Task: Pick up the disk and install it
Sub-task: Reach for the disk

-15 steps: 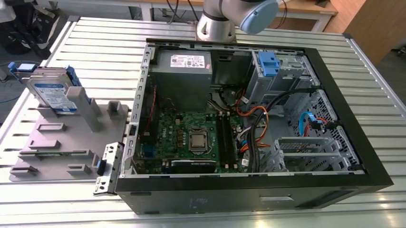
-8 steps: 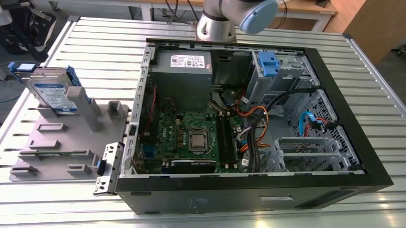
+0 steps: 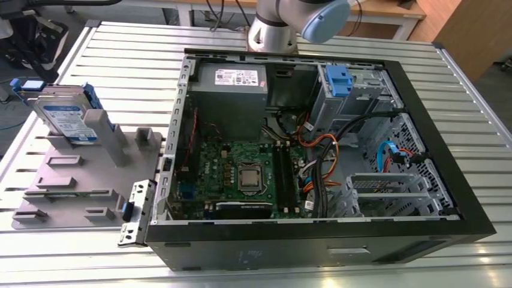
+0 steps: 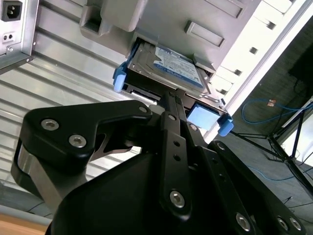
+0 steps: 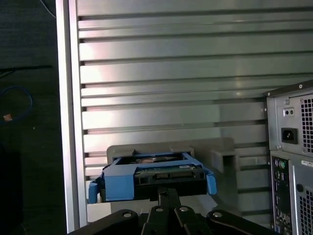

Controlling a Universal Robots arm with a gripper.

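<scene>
The disk (image 3: pixel 68 120) stands on edge in a grey holder (image 3: pixel 72 180) on the desk (image 3: pixel 120 54), at nine o'clock from the open computer case (image 3: pixel 320 237) in the exterior view, likely so its top edge is free to grasp. In the second wrist view the hand (image 4: pixel 167 100), narrow and empty, points toward it.

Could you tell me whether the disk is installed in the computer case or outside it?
Outside: the disk stands in the grey rack on the table, beside the open case.

The disk (image 5: pixel 146 176) in a grey stand (image 5: pixel 220 152) on the slatted table (image 5: pixel 171 73).
</scene>
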